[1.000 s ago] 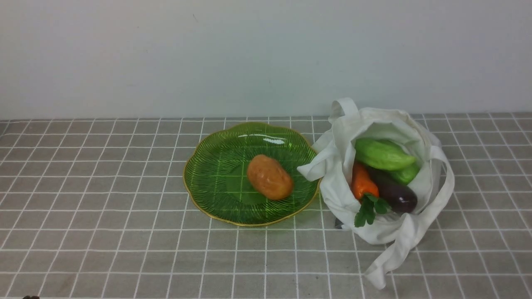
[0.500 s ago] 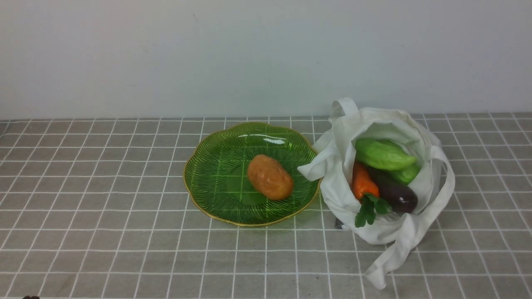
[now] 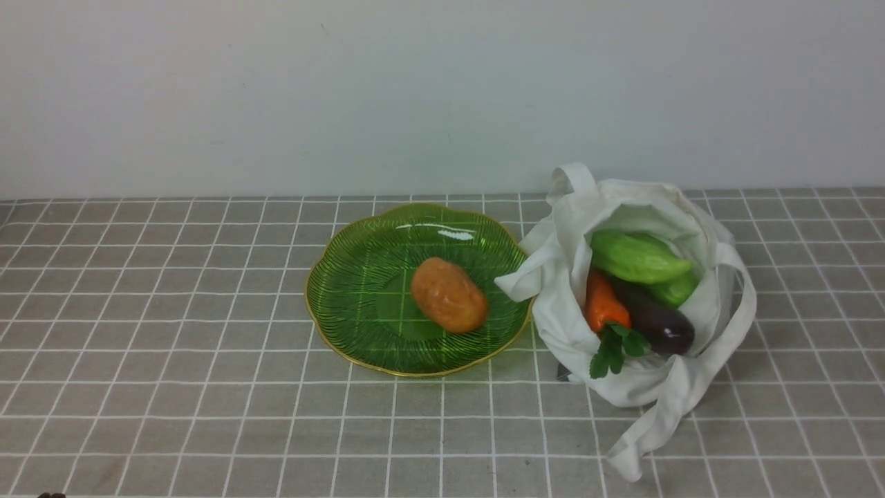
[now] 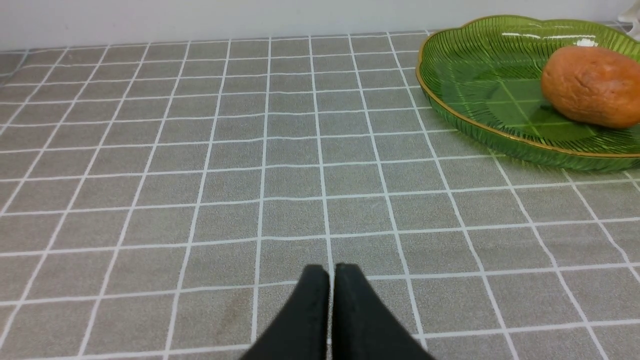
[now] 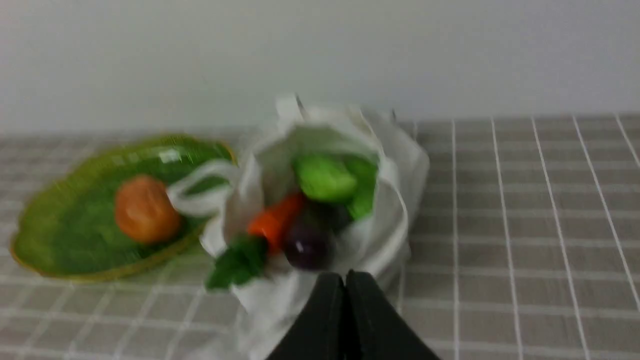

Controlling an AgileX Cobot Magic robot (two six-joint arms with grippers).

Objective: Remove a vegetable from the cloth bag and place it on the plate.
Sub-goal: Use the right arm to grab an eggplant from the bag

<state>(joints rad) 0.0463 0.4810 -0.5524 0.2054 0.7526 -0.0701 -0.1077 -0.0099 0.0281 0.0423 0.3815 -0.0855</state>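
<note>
Now: eggplant [image 3: 657, 324] lies in the open mouth of the cloth bag [image 3: 650, 391], which slumps on the bench [image 3: 173, 387] at the plate's [image 3: 359, 290] 3 o'clock, fabric touching the rim. In the front view its long axis runs roughly 11 to 5 o'clock, with the blunt glossy end toward the robot. Carrot [image 3: 603, 304] is pressed along its 9 o'clock side; green gourds [image 3: 632, 257] lie across its far end. Potato [image 3: 449, 295] sits on the plate.

Right end effector [image 5: 345, 280]: fingers pressed together, holding nothing, aimed at the bag. The eggplant [image 5: 307, 242] is near, about 11 o'clock of its tips. That picture is blurred.

Left end effector [image 4: 331, 272]: also closed and empty, low over bare bench, the plate off at its 2 o'clock.

Neither arm shows in the front view.

Judgement: the right arm is nearer and better lined up. It must open, then take the exposed near end across the short axis, clear of the carrot.
</note>
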